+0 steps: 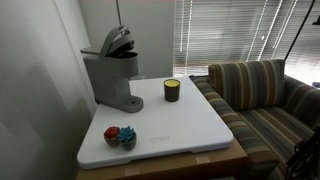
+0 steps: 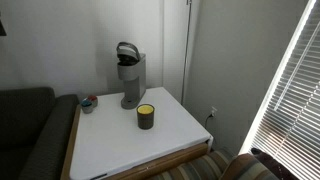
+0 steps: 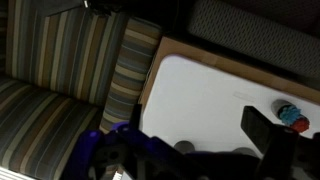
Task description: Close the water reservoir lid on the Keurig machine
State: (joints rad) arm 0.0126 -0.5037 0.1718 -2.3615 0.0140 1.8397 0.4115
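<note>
Nothing of the job was done as far as I could judge. The Keurig machine (image 1: 112, 72) stood at the back of the white table (image 1: 185, 125), and the lid (image 1: 118, 40) on top of it was tipped up and open; in both exterior views it showed clear of the body below it. All of the work was left: bring the arm to the machine, get above that lid (image 2: 127, 49) and press it down until it sat flat.

The gripper (image 3: 200, 152) was well away from the Keurig machine. I could not find it in either exterior view, and the wrist view looked down on the table edge and the striped sofa (image 3: 60, 70), with just the rounded front of the machine's base in sight. Only dark and bluish parts of the tool showed along the bottom of that view, too blurred for me to tell how far apart the jaws stood. I saw nothing held in it, and it touched nothing. A candle (image 1: 172, 90) sat beside the machine and two small potted succulents in front of it, all clear of the lid.
</note>
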